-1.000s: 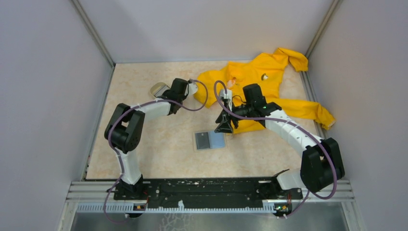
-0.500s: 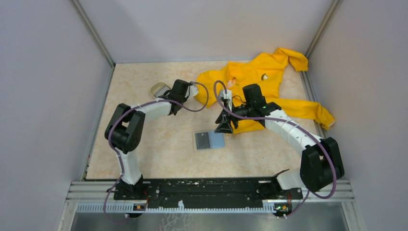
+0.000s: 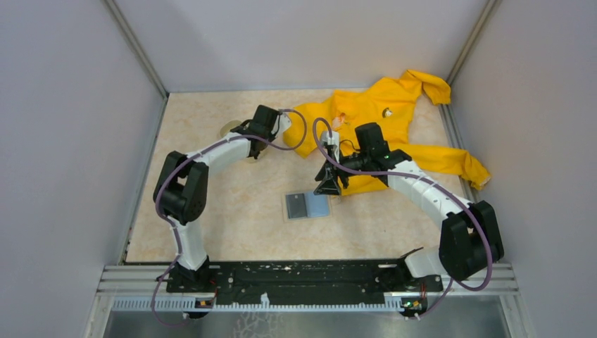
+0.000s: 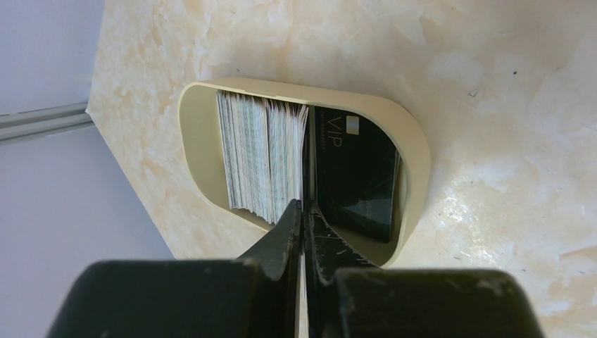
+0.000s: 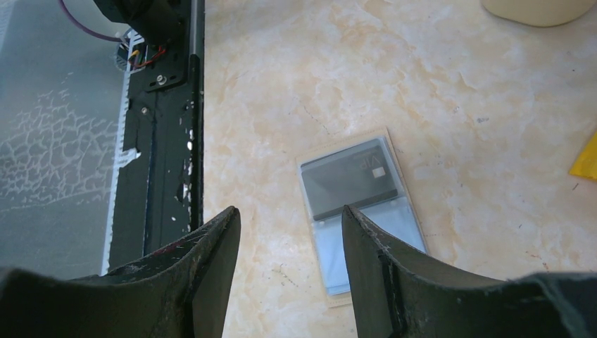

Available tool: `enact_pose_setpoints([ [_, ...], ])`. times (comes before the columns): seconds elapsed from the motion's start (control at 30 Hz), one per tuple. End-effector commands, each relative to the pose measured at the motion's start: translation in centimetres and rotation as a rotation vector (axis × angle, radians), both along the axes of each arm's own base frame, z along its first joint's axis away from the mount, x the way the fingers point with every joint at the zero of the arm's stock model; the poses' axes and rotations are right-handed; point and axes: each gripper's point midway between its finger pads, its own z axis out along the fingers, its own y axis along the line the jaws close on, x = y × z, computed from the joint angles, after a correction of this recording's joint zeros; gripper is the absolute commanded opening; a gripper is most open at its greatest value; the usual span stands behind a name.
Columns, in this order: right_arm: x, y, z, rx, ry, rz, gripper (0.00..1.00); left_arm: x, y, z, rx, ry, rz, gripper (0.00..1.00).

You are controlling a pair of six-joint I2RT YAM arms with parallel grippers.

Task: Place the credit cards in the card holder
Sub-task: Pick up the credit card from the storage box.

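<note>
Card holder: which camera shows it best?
The left wrist view: the card holder sits mid-frame, cards standing inside. The top view shows only a sliver beside the left arm; the right wrist view catches just an edge.

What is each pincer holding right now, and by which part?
Right pincer is open, holding nothing, above the credit cards. Left pincer is shut, tips at the card holder; whether it pinches a card edge cannot be told.

Dark grey card point(image 3: 298, 205) and light blue card point(image 3: 320, 204) lie flat side by side, well apart from cream card holder point(image 4: 200, 141).
</note>
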Motion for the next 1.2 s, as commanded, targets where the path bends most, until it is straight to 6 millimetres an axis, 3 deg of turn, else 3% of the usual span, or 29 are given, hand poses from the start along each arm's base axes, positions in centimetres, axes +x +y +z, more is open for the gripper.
enact_pose_setpoints([
  [0.0,0.5,0.4,1.5,0.037,-0.045,0.027,0.55,-0.3,-0.6,0.5,-0.039,0.039,0.012,0.05],
  [0.4,0.5,0.4,1.4,0.035,-0.038,0.030,0.55,-0.5,-1.1,0.6,-0.072,0.091,0.044,0.01],
  [0.77,0.4,0.4,1.3,0.033,-0.037,0.033,0.55,-0.9,-1.1,-1.2,-0.058,0.127,0.032,0.12],
  [1.17,0.3,0.4,1.2,0.032,-0.029,0.036,0.55,-0.7,-1.2,-0.1,-0.070,0.106,0.033,0.16],
])
